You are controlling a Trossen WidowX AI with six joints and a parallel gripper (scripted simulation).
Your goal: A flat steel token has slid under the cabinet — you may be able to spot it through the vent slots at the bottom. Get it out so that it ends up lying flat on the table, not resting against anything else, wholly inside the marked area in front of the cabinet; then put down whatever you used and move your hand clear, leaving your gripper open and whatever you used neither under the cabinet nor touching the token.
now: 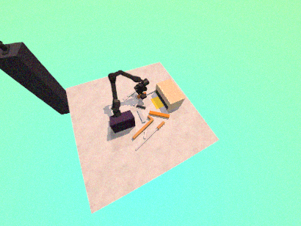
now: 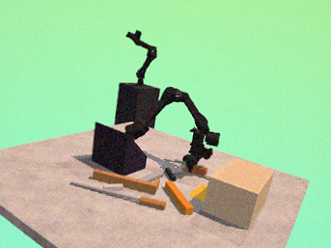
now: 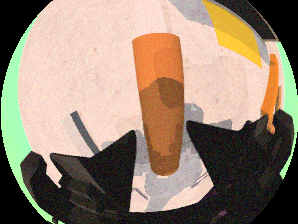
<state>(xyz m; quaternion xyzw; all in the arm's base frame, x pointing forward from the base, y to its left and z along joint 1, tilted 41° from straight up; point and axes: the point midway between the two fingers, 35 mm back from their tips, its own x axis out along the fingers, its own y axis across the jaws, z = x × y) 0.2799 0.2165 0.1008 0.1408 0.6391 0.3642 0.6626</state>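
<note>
The cabinet (image 1: 171,92) (image 2: 233,191) is a tan box; its dark front edge shows at the upper right of the wrist view (image 3: 257,17). The yellow marked area (image 1: 157,102) (image 2: 198,192) (image 3: 232,31) lies in front of it. The steel token cannot be made out in any view. A tool's orange handle (image 2: 199,170) (image 3: 158,60) lies on the table, with a thin pale shaft beyond it. My gripper (image 1: 142,96) (image 2: 189,166) (image 3: 161,129) points down over this handle and is open, one finger on each side, with gaps visible on both sides.
An orange bar (image 1: 159,114) (image 2: 179,197) (image 3: 271,92) lies near the marked area. A bent orange stick (image 1: 142,128) (image 2: 125,181) and a long thin rod with an orange grip (image 1: 161,125) (image 2: 152,203) lie farther off. A small black piece (image 1: 140,106) (image 2: 170,173) lies nearer the base.
</note>
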